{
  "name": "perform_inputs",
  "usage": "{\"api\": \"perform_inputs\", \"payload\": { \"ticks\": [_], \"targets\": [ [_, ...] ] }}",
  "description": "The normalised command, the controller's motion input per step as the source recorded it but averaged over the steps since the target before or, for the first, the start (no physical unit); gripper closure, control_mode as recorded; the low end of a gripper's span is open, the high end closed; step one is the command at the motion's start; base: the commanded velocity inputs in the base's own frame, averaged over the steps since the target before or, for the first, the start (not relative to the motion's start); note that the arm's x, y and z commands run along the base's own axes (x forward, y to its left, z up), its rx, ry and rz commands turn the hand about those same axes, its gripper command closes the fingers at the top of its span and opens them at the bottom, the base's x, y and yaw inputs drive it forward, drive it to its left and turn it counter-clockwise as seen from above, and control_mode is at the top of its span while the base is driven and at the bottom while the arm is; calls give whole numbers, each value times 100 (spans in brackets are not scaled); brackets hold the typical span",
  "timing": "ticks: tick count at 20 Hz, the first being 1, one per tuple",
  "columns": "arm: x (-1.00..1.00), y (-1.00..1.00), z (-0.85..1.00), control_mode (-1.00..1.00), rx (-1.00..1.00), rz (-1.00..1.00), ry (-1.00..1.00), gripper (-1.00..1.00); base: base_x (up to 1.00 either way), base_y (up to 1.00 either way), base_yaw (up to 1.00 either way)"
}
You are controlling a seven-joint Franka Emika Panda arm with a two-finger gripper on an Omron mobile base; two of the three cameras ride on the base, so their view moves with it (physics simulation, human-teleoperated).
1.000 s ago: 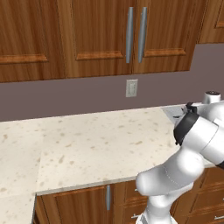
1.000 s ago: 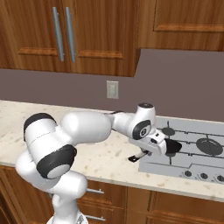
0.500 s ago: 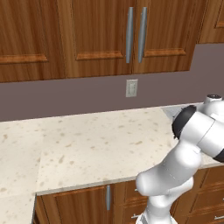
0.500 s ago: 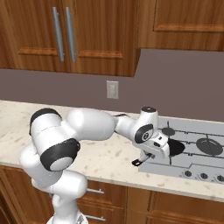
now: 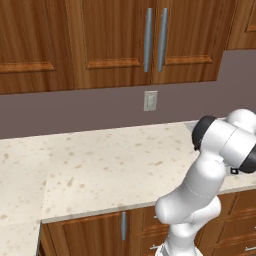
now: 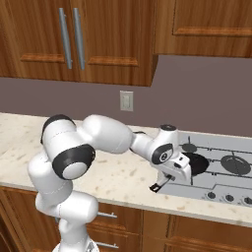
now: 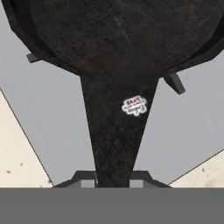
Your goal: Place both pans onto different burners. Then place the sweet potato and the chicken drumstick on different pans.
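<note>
Black fingertips of the hand (image 7: 113, 178) sit closed against both sides of a pan's handle (image 7: 114, 131), which bears a small white label. Its pan (image 7: 122, 33) has a dark, scuffed bowl lying over the grey steel cooktop (image 7: 48, 118), with thin grate bars poking out beside it. From the right base camera, the hand (image 6: 173, 173) holds this pan (image 6: 196, 163) at the cooktop's (image 6: 216, 170) left end, the handle end reaching toward the speckled worktop (image 6: 123, 177). Another burner (image 6: 235, 164) lies farther right on the cooktop.
</note>
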Motion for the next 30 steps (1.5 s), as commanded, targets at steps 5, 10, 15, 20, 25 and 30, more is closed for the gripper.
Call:
{"api": "perform_inputs", "payload": {
  "ticks": [5, 10, 15, 20, 25, 30],
  "targets": [
    [-9, -13, 0, -100, 1, 0, 0, 100, 0, 0, 0],
    [-17, -7, -4, -100, 4, 0, 1, 100, 0, 0, 0],
    [-7, 0, -20, -100, 5, 0, 4, 100, 0, 0, 0],
    [0, 0, -28, -100, 1, 0, 4, 100, 0, 0, 0],
    [2, 0, -10, -100, 0, 0, 1, 100, 0, 0, 0],
    [10, 0, 0, -100, 0, 0, 0, 100, 0, 0, 0]
  ]
}}
